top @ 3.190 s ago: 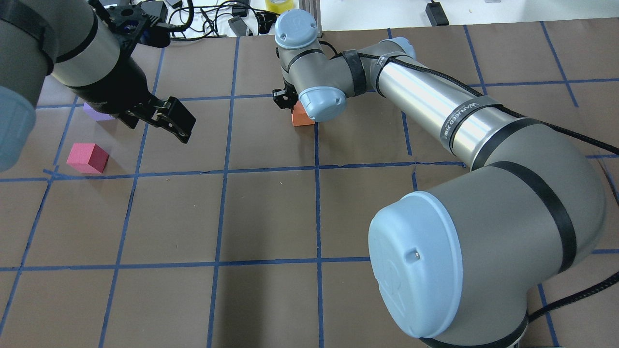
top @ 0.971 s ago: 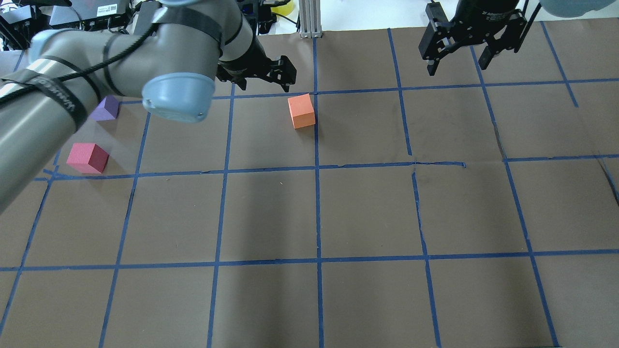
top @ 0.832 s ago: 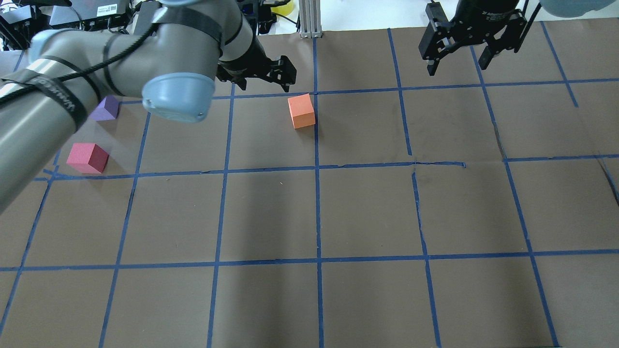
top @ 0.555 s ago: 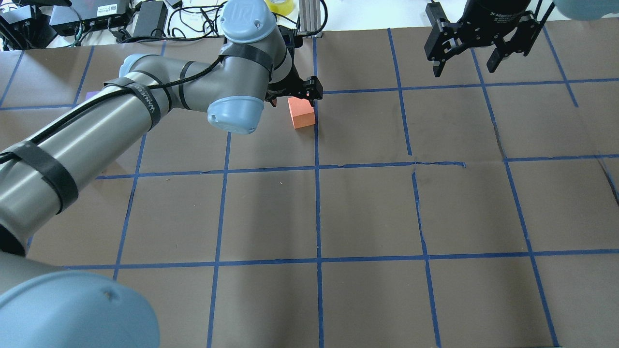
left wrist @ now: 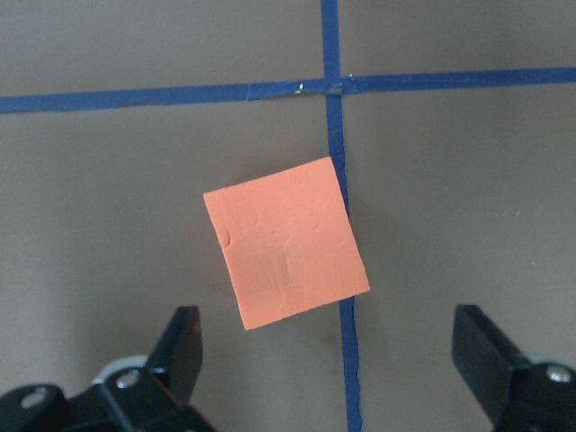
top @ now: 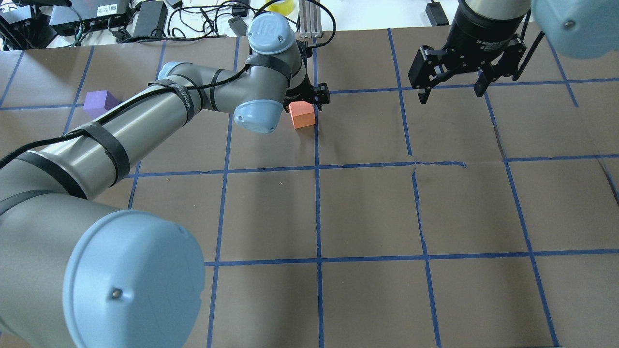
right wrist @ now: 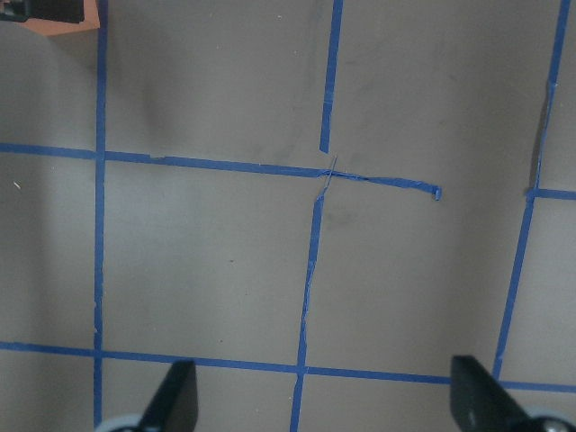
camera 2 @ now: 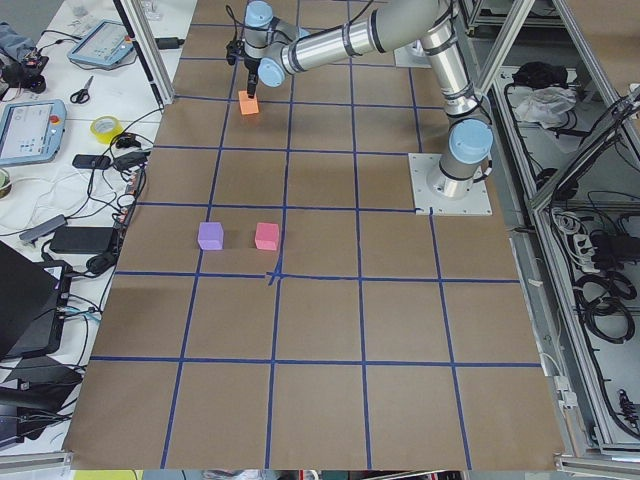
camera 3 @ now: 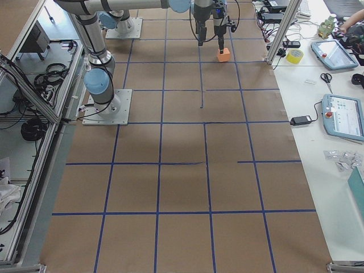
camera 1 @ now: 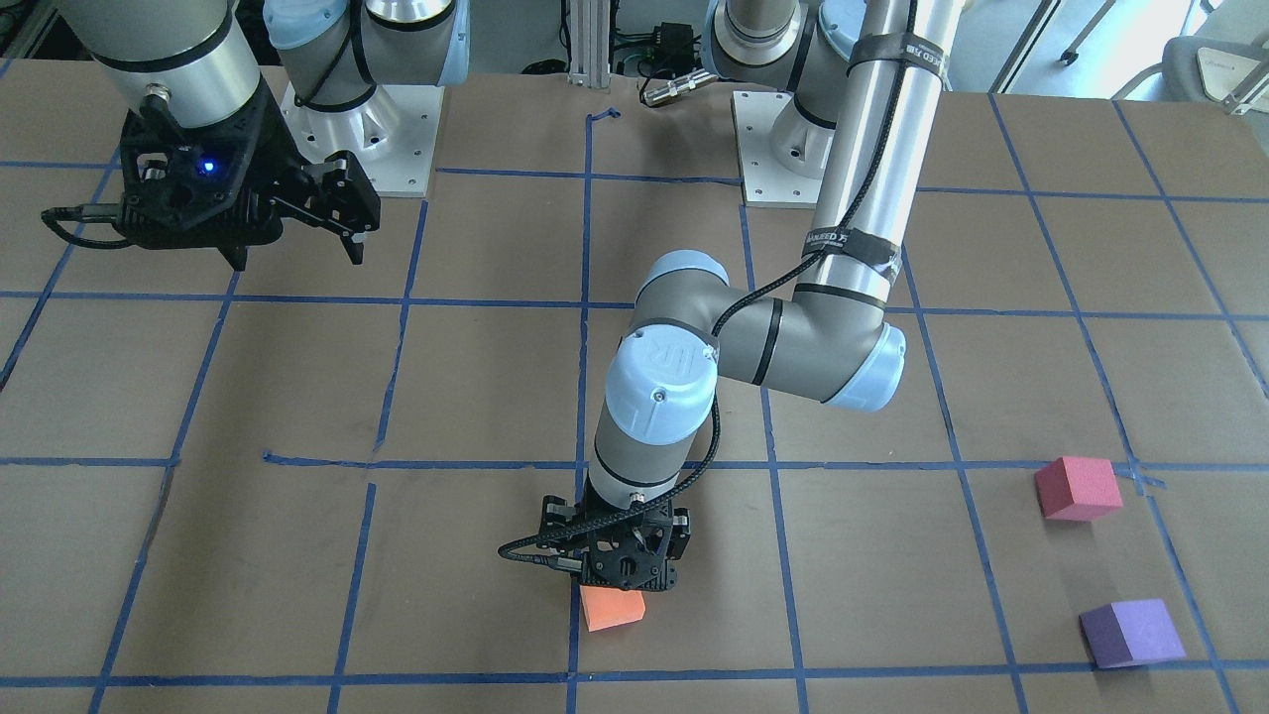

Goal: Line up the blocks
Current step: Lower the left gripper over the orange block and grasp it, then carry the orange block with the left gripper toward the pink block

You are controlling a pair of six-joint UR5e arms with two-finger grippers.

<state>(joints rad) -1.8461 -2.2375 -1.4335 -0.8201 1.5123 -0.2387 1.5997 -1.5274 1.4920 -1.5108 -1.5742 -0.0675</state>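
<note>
Desk [top: 367, 212] covered in brown paper, marked off in squares by blue tape [top: 317, 212]. Toward the side far from the robot, orange block [top: 302, 114], flat on the paper, turned askew to the grid, one edge overlapping a tape line just short of a crossing. Well apart from the orange block, off to the robot's left of it: purple block [top: 99, 102], roughly level with it, and pinkish red block [camera 1: 1078, 488], nearer the robot. Neither touching the other. Across the desk from the orange block, at the robot's edge, two metal base plates [camera 1: 397, 149].
</note>
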